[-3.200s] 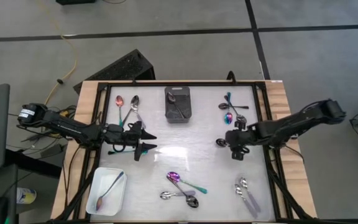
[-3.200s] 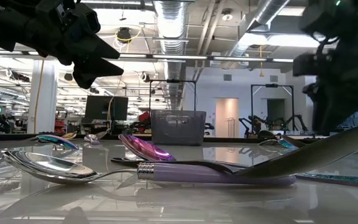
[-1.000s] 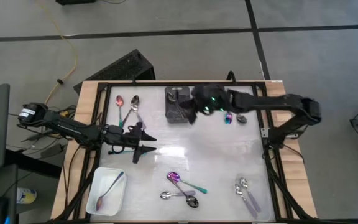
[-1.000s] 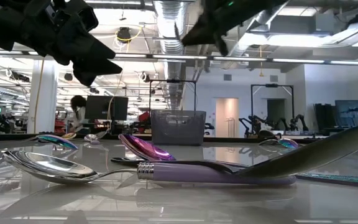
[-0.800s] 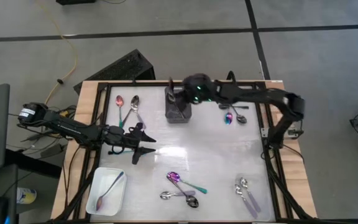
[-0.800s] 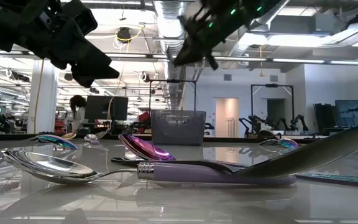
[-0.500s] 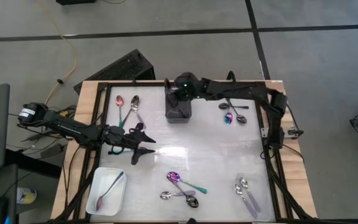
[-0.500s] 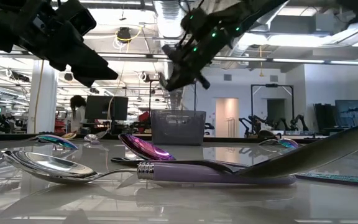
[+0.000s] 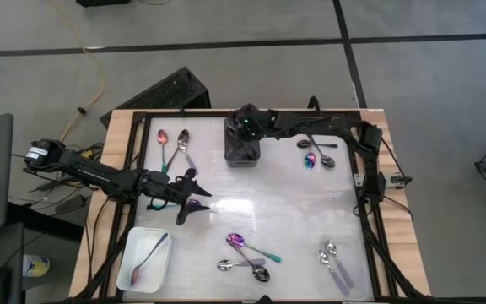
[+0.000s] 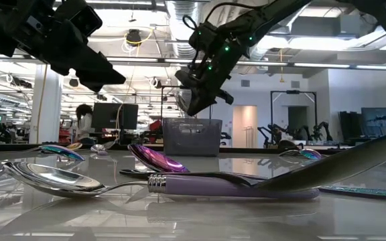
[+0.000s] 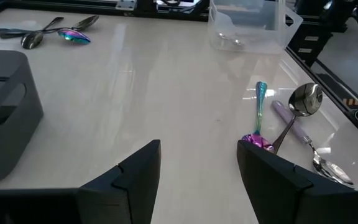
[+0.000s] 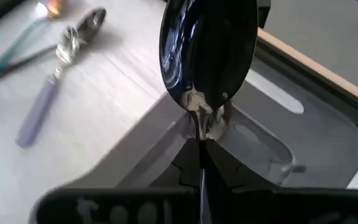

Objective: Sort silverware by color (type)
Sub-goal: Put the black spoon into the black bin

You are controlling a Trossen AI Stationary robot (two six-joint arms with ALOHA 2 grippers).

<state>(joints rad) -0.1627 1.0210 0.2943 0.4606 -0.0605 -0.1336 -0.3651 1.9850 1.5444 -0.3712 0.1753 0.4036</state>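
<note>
Now the right gripper (image 9: 245,135) hangs directly over the black bin (image 9: 242,150) at the far middle of the desk (image 9: 294,211), its fingers pinched tight on the neck of a dark spoon (image 12: 207,50), bowl forward, as the right wrist view shows with the bin's rim just beneath. The step in hand looks like dropping this black spoon into the bin.

The left gripper (image 9: 191,194) hovers well to the left of the bin and nearer the front of the desk, fingers (image 11: 135,168) spread apart and holding nothing; a bit of purple shows by its tips in the high view, but I cannot tell whether that is a spoon lying under it.

The rest of the silverware lies in groups placed around the bin. Just left of it sit a rainbow spoon (image 9: 163,139) and a silver spoon (image 9: 183,140). To its right is a small cluster of rainbow and dark spoons (image 9: 313,152). Well in front of it lies a mixed heap (image 9: 247,253) of rainbow, silver and dark pieces, and farther to the front right a pair of silver spoons (image 9: 334,260). The white tray (image 9: 130,253), far to the bin's front left, holds one spoon (image 9: 146,257).

Next, I judge, the right fingers need to part so the spoon falls inside the bin's walls; the bowl should be lowered a little first so it does not catch the rim and bounce out. After that the mixed heap remains to be sorted.
</note>
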